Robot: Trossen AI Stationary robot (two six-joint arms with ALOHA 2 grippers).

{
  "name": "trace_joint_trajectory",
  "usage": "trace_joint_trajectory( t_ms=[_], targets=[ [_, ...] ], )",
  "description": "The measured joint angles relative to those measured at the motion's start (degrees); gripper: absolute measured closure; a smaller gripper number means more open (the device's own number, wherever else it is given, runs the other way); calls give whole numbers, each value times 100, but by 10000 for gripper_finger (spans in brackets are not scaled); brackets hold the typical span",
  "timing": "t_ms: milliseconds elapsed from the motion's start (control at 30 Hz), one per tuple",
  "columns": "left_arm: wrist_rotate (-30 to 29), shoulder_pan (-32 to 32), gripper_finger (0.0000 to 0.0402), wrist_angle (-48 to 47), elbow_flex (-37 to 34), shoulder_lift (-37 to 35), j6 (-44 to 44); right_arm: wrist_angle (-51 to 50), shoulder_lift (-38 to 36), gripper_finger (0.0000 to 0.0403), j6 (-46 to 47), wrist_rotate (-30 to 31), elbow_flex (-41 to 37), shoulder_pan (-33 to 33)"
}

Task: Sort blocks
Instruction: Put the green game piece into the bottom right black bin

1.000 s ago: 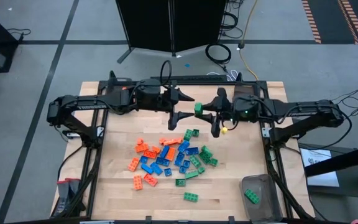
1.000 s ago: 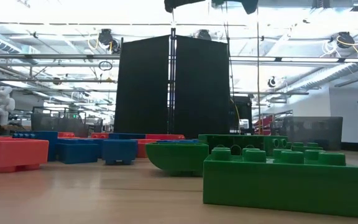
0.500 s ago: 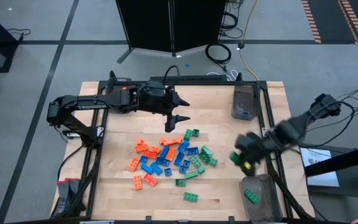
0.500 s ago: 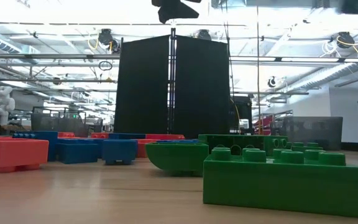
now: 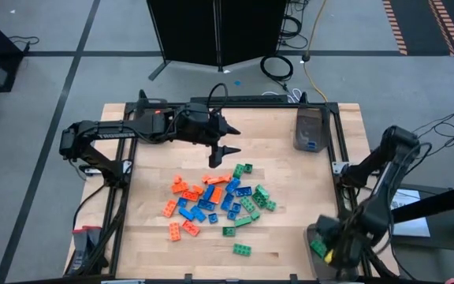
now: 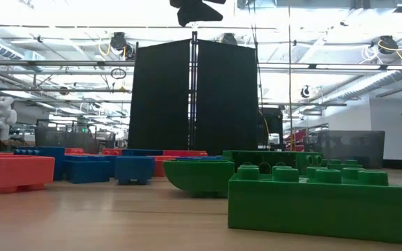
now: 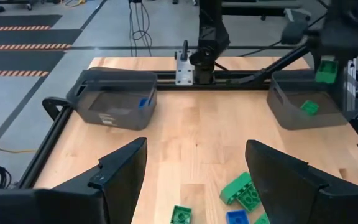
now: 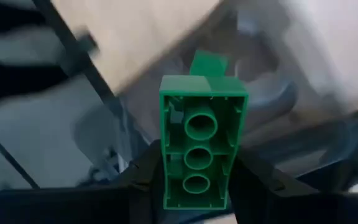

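A pile of orange, blue and green blocks (image 5: 215, 201) lies on the middle of the wooden table. My left gripper (image 5: 223, 146) hangs open above the pile's far side, holding nothing. My right gripper (image 5: 331, 246) is at the near right corner, over a translucent grey bin (image 5: 345, 264) with one green block (image 5: 318, 247) on its floor. It is shut on a green block (image 8: 202, 143). The left wrist view shows that held block (image 7: 326, 70) just above the bin (image 7: 291, 115). My right gripper pinches the green block's two long sides (image 8: 166, 180) between its two fingers (image 8: 143, 174), at one end of the block. The fingers point steeply down from above. The block is lifted clear above the bin, its hollow underside toward the wrist camera.
A second grey bin (image 5: 311, 130) at the far right holds a blue block (image 7: 143, 102). A black frame rail (image 5: 341, 181) runs along the table's right edge between the bins. One green block (image 5: 242, 249) lies apart, near the front edge.
My right gripper has swung from the far middle of the table toward the near right corner, sinking and tipping to point down, and it kept hold of the green block. It now hangs over the near bin. My left gripper has tipped slightly downward.
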Motion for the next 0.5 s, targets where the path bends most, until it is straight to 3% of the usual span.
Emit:
trace_joint_trajectory(
  t_ms=[100,333,400,500],
  targets=[
    [-3,0,127,0,0,0,0,264,406,288,-160,-304,-1,97],
    [-5,0,127,-91,0,0,0,406,709,284,-285,-286,-1,119],
    [-36,0,127,-220,0,0,0,334,708,238,-117,-287,-1,111],
    [-126,0,127,-470,0,0,-5,190,708,140,127,-323,-1,111]
  ],
)
